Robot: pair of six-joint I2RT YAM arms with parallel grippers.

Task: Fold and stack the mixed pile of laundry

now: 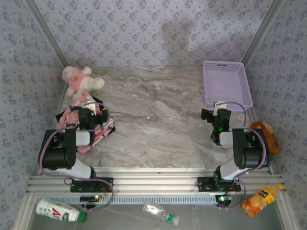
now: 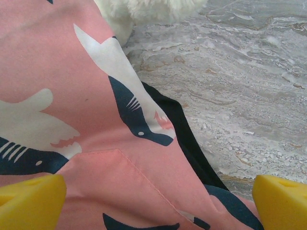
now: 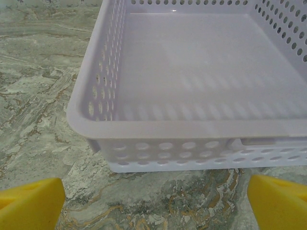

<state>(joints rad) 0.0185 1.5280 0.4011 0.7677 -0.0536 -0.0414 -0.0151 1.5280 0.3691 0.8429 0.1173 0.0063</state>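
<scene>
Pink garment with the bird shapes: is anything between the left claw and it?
Nothing visible. The open left gripper hangs directly over the pink garment; the black T-shirt lies under it, and the plush toy sits past its far edge.

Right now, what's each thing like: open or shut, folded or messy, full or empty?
pink garment: crumpled, unfolded, on top of the black T-shirt
black T-shirt: mostly hidden under it
basket: upright, empty
plush toy: lying beside the clothes
left gripper: open, above the pink garment
right gripper: open, holding nothing, facing the basket
</scene>
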